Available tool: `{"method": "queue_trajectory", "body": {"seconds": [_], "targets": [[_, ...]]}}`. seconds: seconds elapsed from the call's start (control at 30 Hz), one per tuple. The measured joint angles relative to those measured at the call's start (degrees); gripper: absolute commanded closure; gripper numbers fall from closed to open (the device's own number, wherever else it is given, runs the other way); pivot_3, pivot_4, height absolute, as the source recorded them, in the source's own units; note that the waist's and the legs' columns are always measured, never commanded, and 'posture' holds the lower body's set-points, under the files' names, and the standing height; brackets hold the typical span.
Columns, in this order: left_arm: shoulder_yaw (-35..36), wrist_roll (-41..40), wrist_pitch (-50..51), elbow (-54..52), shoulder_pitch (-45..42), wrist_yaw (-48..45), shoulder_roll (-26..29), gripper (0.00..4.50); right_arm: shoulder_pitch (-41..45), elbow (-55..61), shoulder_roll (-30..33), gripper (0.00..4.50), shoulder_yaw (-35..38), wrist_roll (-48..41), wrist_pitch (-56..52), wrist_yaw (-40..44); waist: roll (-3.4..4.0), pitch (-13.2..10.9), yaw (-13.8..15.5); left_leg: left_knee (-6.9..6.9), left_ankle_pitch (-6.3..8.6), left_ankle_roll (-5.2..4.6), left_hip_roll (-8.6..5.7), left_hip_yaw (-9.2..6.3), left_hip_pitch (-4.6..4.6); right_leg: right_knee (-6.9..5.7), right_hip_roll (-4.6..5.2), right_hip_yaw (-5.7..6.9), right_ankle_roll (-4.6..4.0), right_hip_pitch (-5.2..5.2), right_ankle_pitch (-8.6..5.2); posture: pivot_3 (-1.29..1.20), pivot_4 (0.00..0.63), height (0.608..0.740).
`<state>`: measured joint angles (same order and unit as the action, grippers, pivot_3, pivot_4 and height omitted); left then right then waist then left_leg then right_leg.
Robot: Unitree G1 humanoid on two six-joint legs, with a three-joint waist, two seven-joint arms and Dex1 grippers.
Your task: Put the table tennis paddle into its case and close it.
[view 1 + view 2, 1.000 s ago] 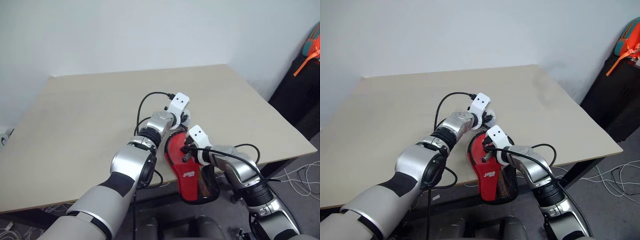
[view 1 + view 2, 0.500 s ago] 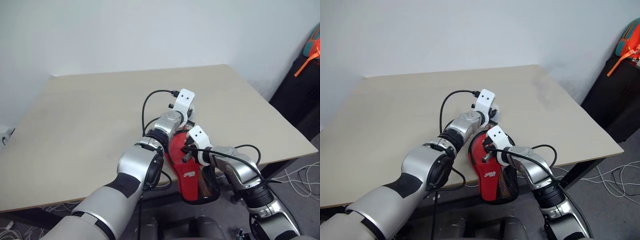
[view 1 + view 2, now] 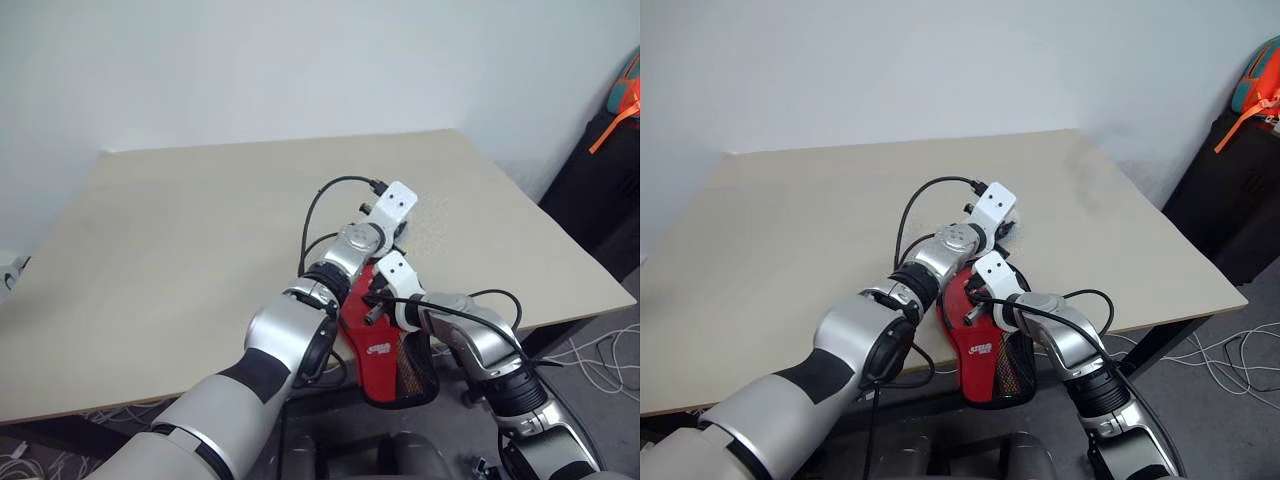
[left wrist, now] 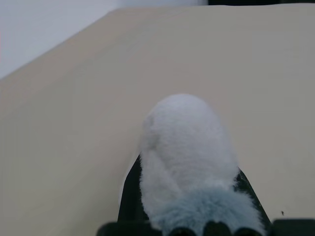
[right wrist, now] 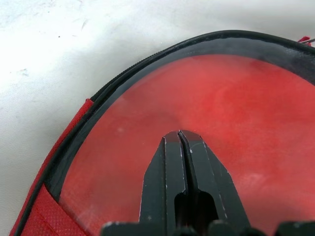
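From the head views, the case (image 3: pixel 385 350) is lying at the desk's (image 3: pixel 180 240) near edge, toward the right corner — its red side up, its narrow mesh end hanging past the edge. The right gripper (image 3: pixel 372 312) is pressing down on the case's red panel. The left gripper (image 3: pixel 1005 228) is hovering just beyond the case's far rim, over bare desk.

In the left wrist view, a pale, fuzzy thing is held between the left gripper's fingers.

In the right wrist view, the right gripper's fingers (image 5: pixel 167 162) are sitting pressed together, empty, against the clear panel — the table tennis paddle (image 5: pixel 236 113) is showing red beneath it, inside the case.
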<state>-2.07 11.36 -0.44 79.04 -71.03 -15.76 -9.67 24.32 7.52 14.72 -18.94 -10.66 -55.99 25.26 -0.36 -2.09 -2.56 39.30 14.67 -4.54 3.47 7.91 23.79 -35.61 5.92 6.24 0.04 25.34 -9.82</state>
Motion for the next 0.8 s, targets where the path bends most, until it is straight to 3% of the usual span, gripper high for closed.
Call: {"method": "queue_trajectory", "body": {"seconds": [0.2,0.47,0.7,0.8], "targets": [[-2.02,0.31,-1.84,0.0,0.81,-9.46,-0.09,4.15,-0.26,0.29,-0.08,4.5,0.02,0.08,0.0,-0.21,0.01,0.0,-0.01,0.0,0.0,0.0,-0.01,-0.12,0.05,0.02,0.02,0.1,-0.09,0.0,-0.06,0.0,0.0,0.724],[-2.25,-0.4,-3.66,-0.04,1.86,-15.09,-0.01,4.15,-0.36,0.39,-0.07,4.5,0.02,0.14,0.0,-0.14,0.01,0.0,-0.01,0.02,0.0,0.0,-0.01,-0.18,0.05,0.03,0.02,0.15,-0.08,-0.03,-0.07,0.0,0.0,0.724],[1.27,-3.65,-1.48,-0.04,2.1,-20.34,0.19,1.66,-0.31,0.86,0.02,4.5,-0.71,0.6,0.21,0.02,0.01,0.0,-0.05,0.01,0.0,0.0,0.0,-0.21,0.1,0.02,-0.01,0.16,-0.06,0.01,-0.08,0.0,0.0,0.724],[4.29,-7.12,0.91,-0.04,2.71,-26.06,0.52,1.66,-0.29,1.22,0.0,4.5,-1.46,0.6,0.74,0.78,0.03,-0.01,-0.07,0.03,-0.01,-0.02,0.0,-0.23,0.26,-0.01,-0.04,0.15,-0.05,0.11,-0.07,0.0,0.0,0.724]]}}
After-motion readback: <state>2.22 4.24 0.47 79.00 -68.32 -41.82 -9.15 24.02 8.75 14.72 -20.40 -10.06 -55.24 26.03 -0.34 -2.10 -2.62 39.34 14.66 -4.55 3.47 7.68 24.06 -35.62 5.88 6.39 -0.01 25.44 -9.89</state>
